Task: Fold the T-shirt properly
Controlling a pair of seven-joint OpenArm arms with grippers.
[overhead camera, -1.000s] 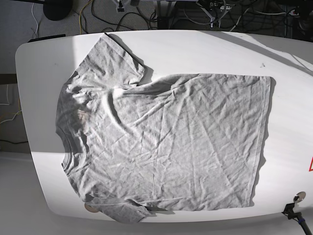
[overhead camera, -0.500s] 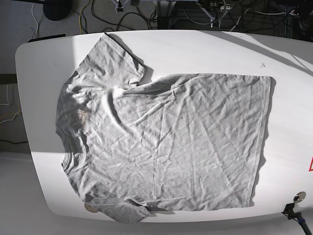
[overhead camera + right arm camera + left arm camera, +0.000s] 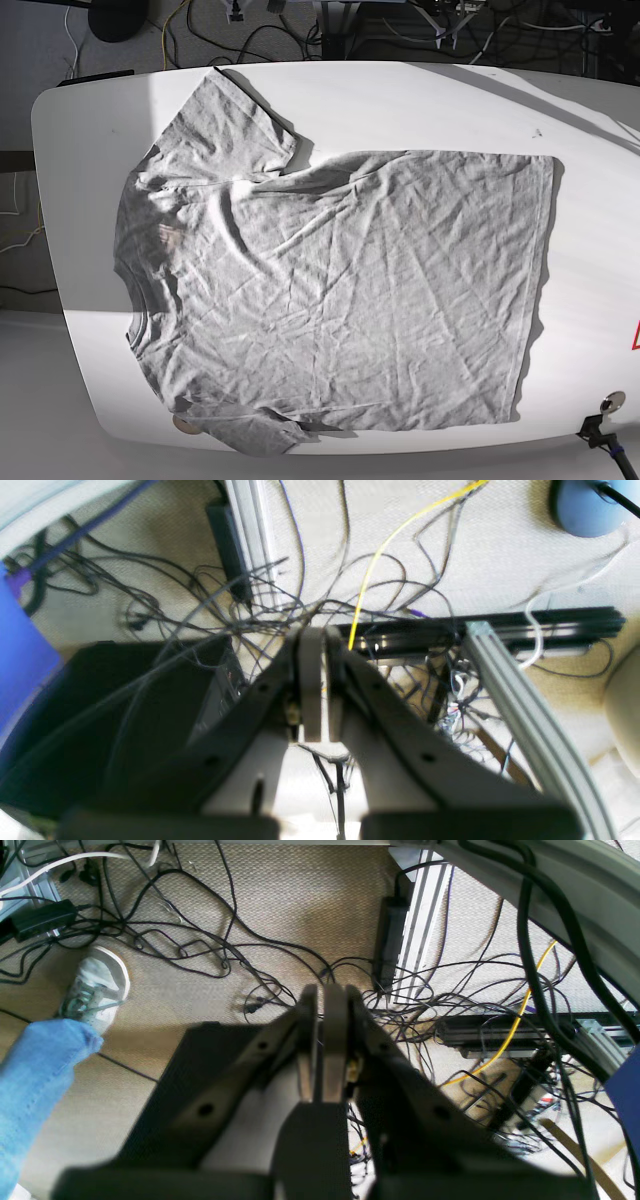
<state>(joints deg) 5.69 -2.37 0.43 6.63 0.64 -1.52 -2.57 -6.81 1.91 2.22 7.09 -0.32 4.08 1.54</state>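
The T-shirt lies spread flat and wrinkled on the white table in the base view, plain grey side up, collar at the left, hem at the right. One sleeve reaches toward the far edge, the other hangs at the near edge. Only the tips of both grippers show in the base view, at the top edge. In the left wrist view my left gripper is shut with nothing between its fingers, pointing at the carpeted floor. My right gripper in the right wrist view is likewise shut and empty, above floor cables.
Tangled cables cover the carpet beyond the table's far edge, with aluminium rails and a black case. A person's jeans leg and white shoe stand on the floor at the left of the left wrist view.
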